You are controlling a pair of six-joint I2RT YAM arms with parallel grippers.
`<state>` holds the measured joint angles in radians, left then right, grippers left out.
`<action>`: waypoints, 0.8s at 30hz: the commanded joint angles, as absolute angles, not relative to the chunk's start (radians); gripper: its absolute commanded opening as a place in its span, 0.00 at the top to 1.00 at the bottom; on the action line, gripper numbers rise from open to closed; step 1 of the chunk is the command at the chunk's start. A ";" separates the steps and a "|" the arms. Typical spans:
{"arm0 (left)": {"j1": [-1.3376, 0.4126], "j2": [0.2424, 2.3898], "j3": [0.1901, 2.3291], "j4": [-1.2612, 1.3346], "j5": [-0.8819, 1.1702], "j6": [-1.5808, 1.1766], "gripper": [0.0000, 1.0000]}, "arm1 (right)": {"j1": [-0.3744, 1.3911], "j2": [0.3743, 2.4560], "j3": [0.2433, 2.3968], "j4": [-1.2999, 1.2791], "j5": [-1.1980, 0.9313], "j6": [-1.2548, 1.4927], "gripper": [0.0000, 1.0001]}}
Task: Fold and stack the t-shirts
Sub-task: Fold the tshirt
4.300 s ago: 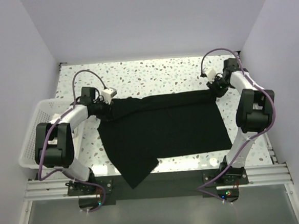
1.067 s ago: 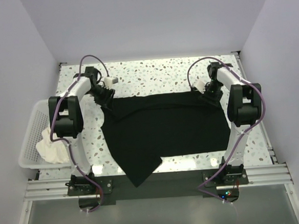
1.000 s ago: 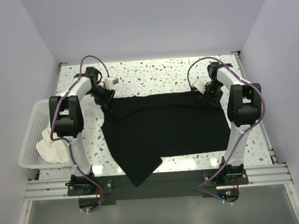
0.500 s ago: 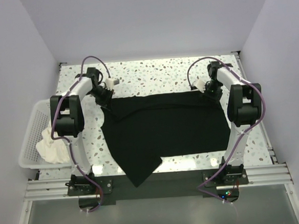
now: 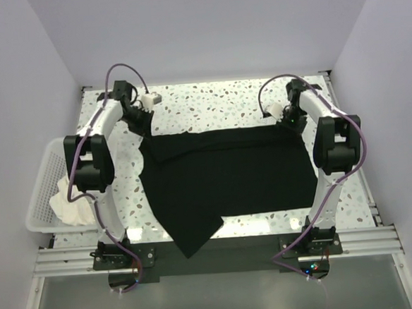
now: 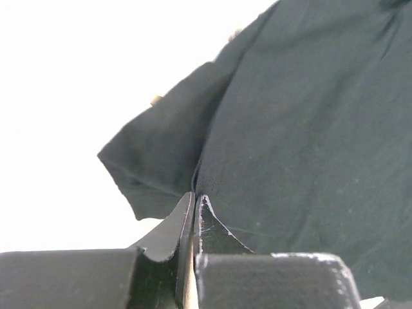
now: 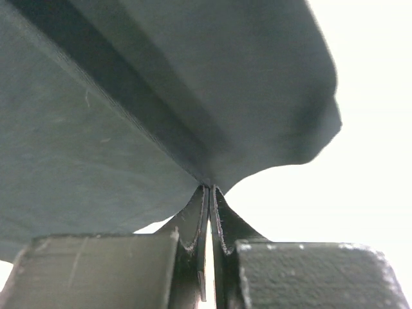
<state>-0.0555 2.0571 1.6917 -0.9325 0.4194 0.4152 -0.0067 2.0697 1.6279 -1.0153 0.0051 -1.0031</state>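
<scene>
While left tool (image 6: 194, 199) and right tool (image 7: 210, 190) pinch the black t-shirt (image 5: 228, 174), the basket (image 5: 42, 181) apparently holds white fabric (image 5: 68, 204).

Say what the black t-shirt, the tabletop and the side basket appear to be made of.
Black t-shirt: soft matte knit, probably cotton jersey; it drapes and creases, and the wrist views show a fine weave. Tabletop: hard, smooth white surface with dark flecks, terrazzo-look; real stone or printed laminate, cannot tell. Basket: white open lattice walls, likely moulded plastic.
</scene>
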 commanded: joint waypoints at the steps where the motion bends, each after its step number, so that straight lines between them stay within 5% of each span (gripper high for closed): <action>1: -0.038 1.965 1.793 -0.920 0.446 0.426 1.00 | -0.008 2.026 1.752 -0.939 0.028 -0.982 1.00; 14: -0.012 1.964 2.034 -0.693 0.460 0.305 1.00 | 0.020 2.149 2.077 -0.815 0.060 -0.954 1.00; 24: -0.014 1.895 1.938 -0.733 0.567 0.370 1.00 | 0.020 2.109 1.953 -0.790 0.049 -1.014 1.00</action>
